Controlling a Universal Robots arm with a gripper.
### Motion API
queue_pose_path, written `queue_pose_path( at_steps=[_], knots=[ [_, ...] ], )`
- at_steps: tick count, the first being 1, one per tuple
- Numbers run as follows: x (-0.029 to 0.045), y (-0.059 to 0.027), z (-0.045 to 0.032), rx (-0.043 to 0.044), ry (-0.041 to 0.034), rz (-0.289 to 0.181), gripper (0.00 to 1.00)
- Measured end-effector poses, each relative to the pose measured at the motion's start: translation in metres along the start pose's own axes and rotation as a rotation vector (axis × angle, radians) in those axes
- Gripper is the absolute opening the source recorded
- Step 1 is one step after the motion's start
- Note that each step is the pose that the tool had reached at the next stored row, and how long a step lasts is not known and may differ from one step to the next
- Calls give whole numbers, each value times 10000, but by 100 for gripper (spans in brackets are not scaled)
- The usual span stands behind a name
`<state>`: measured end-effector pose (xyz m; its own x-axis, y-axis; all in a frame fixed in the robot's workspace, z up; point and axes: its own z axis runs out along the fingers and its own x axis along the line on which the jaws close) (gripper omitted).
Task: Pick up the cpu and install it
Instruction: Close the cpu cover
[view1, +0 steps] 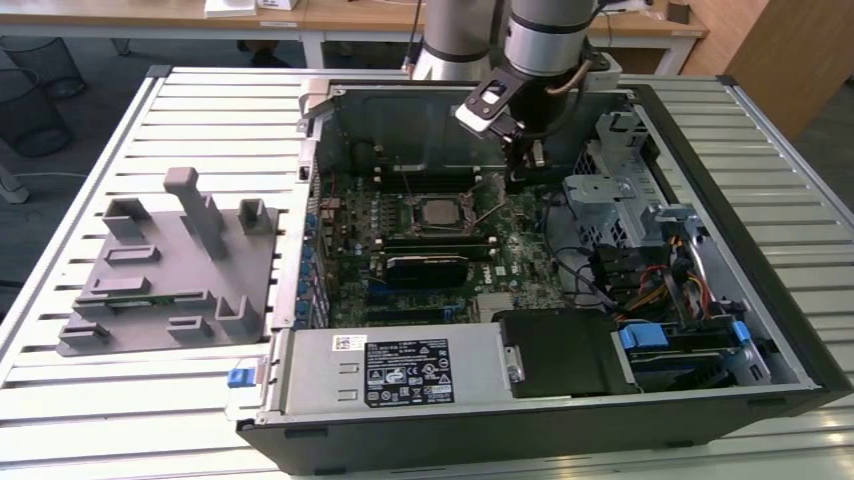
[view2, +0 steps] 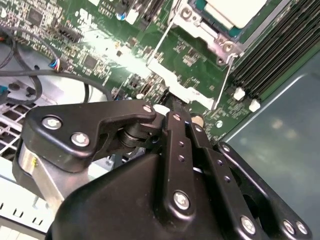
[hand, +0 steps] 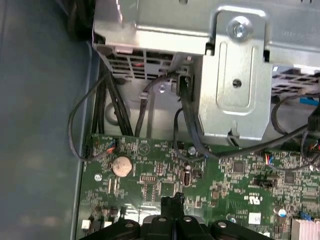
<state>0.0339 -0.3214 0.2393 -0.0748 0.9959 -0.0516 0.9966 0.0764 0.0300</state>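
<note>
The cpu (view1: 438, 212) lies flat in the black socket frame at the middle of the green motherboard (view1: 400, 290), inside the open computer case. In the second wrist view its silvery top (view2: 235, 11) sits uncovered, with the open metal frame and the thin socket lever (view2: 224, 77) beside it. My gripper (view1: 519, 178) hangs just to the exterior view's right of the socket, low over the board. Its black fingers (hand: 171, 204) are pressed together with nothing between them. In the second wrist view the fingertips (view2: 169, 107) end close to the socket's metal plate.
A grey fixture plate with upright blocks (view1: 174, 265) lies on the slatted table at the exterior view's left. The power supply (view1: 400, 370) fills the case's near side. A metal drive cage (view1: 607, 190) and cables (view1: 641, 280) crowd the exterior view's right. A coin battery (hand: 121, 166) sits on the board.
</note>
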Motion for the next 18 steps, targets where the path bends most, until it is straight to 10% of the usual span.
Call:
queue_pose_path(
  at_steps=[18],
  knots=[
    [20,-207,20,2,-4,-1,11]
  ],
)
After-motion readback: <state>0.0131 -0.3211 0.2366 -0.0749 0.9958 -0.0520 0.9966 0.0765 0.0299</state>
